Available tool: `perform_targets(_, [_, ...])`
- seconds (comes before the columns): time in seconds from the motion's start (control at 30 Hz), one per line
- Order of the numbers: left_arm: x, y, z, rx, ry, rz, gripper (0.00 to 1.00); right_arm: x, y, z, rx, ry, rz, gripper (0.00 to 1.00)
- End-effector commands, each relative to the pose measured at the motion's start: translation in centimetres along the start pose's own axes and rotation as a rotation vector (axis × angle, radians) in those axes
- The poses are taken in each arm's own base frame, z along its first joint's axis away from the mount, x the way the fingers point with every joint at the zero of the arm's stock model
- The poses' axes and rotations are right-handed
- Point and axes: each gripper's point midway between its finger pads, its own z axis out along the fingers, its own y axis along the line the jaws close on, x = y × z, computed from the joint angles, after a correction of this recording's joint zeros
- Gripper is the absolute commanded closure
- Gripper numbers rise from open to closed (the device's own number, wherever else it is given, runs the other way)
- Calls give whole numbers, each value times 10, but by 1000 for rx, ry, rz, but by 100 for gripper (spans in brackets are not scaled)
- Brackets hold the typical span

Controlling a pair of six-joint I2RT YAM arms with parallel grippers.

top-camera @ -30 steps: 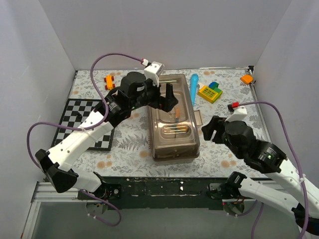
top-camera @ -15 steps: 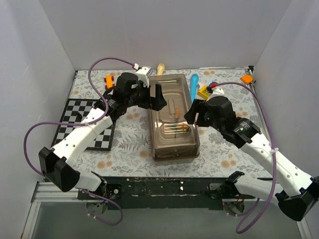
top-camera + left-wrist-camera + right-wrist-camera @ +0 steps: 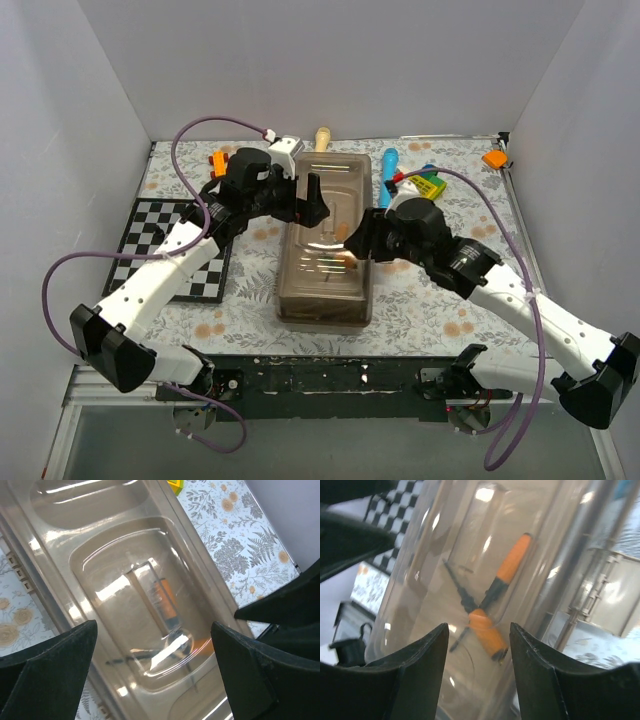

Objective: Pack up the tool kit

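My box (image 3: 325, 260) sits in the middle of the counter (image 3: 430, 300), long way toward me and a little skewed. Its lid (image 3: 115, 565) is down. Through the cloudy plastic I can see orange-handled screwdrivers (image 3: 512, 562) lying crossed inside, so I judge the loading at least partly done. I can't tell whether pliers are in there with them.

My left tool (image 3: 154, 630) hangs over the far half of the lid with its fingers spread wide and nothing between them. My right tool (image 3: 479, 630) is at the box's right side, low over the lid. It is also released, with the screwdrivers showing in the gap below it. Neither tool grips anything.

I see no kit pieces loose on the counter. The blue cylinder (image 3: 388, 170) and the yellow block (image 3: 425, 185) lie just beyond the box's far right corner, and neither belongs in it.

What looks left to do is the closing: press the lid fully home and fasten it. From here I can't make out whether the catches along the edge are latched.
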Motion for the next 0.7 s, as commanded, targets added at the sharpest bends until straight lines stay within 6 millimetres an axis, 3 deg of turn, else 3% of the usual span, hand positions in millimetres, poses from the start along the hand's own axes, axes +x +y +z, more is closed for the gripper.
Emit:
perform_targets(0.0, [-19,2,-32,-44,-67,70,2,54,65,4,-200,184,0,41])
perform_targets(0.13, [-25,8,-43,-87,-83,107,2,64,93,2,-257,215,-18,41])
perform_targets(0.2, [-27,10,-46,-105,-89,130,2,58,103,-4,-279,206,-28,42])
perform_targets(0.27, [-28,15,-47,-127,-88,148,2,46,108,-12,-295,176,-43,41])
perform_targets(0.37, [-29,22,-47,-155,-86,168,2,13,97,-31,-230,66,-84,36])
perform_targets(0.53, [-32,41,-41,-180,-88,154,2,-26,37,-50,-112,-56,-12,30])
perform_targets(0.67, [-32,59,-33,-175,-97,131,2,-27,-26,-51,6,-89,89,29])
